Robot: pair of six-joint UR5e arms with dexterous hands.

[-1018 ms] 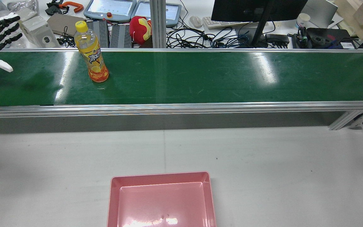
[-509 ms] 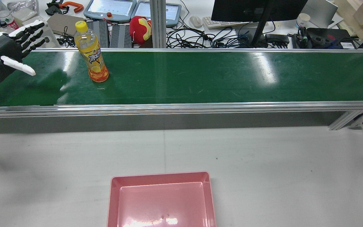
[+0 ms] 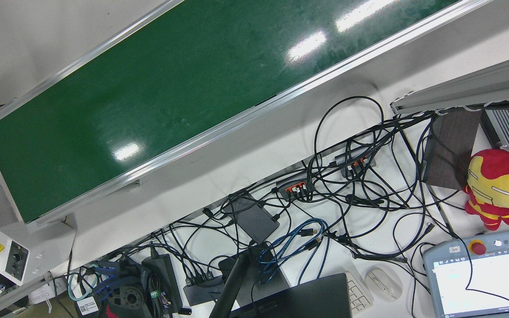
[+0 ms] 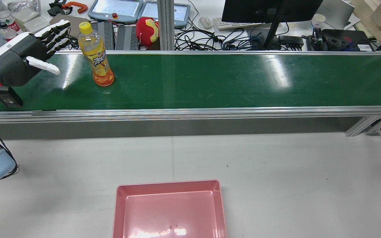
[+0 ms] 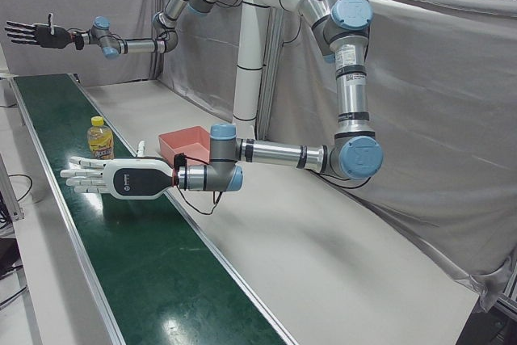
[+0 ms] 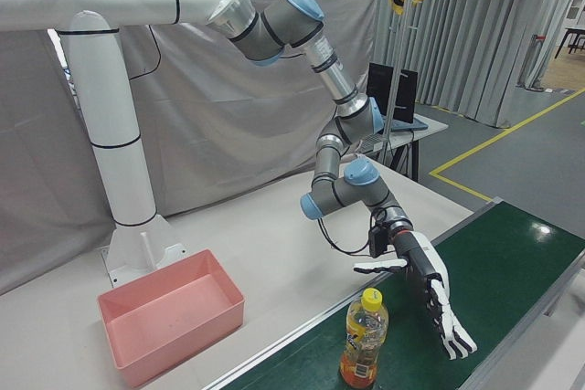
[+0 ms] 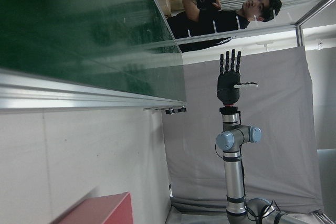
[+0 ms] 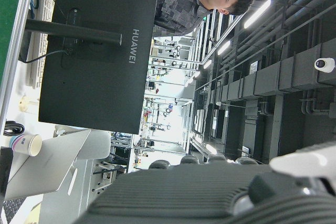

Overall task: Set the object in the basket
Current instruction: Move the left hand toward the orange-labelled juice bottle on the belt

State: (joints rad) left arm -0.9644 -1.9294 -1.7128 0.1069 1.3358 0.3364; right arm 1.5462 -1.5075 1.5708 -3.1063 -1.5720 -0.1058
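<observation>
A yellow-capped bottle of orange drink (image 4: 96, 56) stands upright on the green conveyor belt (image 4: 210, 79); it also shows in the left-front view (image 5: 100, 138) and the right-front view (image 6: 364, 342). My left hand (image 4: 28, 56) is open, fingers spread, hovering over the belt just left of the bottle and apart from it; it also shows in the side views (image 5: 113, 179) (image 6: 428, 291). The pink basket (image 4: 167, 182) sits empty on the white table near the front edge. My right hand (image 5: 32, 34) is open and raised high, far from the belt.
Behind the belt lie tangled cables (image 4: 210, 41), a monitor (image 4: 270, 10), teach pendants (image 4: 116, 10) and a red plush toy (image 4: 147, 30). An aluminium rail (image 4: 190, 114) edges the belt. White table (image 4: 276, 172) surrounds the basket.
My left hand has moved right along the belt toward the bottle, staying open. The bottle and basket have not moved.
</observation>
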